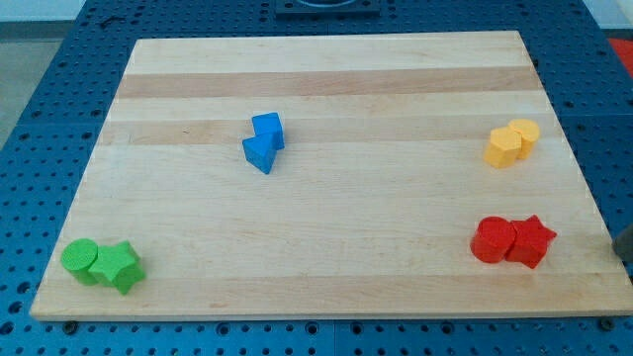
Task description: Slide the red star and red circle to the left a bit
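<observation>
My tip (625, 255) showed only as a dark sliver at the view's right edge, just off the wooden board (326, 247), so I could not make out its very end with any certainty. There was no pincer on this rig to open or close; the rod held nothing, and nothing was touching it.

From the tip, the red star (531, 240) sat near, toward the view's left and about level with it, with a strip of bare board between them. The red circle (492, 239) lay just beyond the star on the same line, the two touching side by side. Far beyond them, still leftward from the tip and slightly lower, were the green circle (81, 260) and green star (119, 266). Up and leftward from the tip sat the two yellow blocks (510, 143), and farther off in that direction the pair of blue blocks (263, 142).

I judged this to be the approach step: the reds looked untouched and the push had not begun. The next move called for a straight run toward the view's left, meeting the star's right face near its middle so the star would carry the circle along. Off-centre contact might have spun the star and split the pair. Only a short push was needed.
</observation>
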Tool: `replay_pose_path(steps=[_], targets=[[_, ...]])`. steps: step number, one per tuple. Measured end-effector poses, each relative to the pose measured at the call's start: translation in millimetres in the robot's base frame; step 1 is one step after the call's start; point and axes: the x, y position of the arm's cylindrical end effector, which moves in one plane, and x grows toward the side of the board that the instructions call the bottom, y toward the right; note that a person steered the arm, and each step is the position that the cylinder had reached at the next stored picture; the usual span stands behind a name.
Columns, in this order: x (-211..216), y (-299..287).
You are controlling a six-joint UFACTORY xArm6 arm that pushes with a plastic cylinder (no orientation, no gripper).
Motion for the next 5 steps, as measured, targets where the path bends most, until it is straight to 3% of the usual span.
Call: replay_pose_path(steps=[3, 5], targets=[[-0.6, -93.3], [1.4, -119.0]])
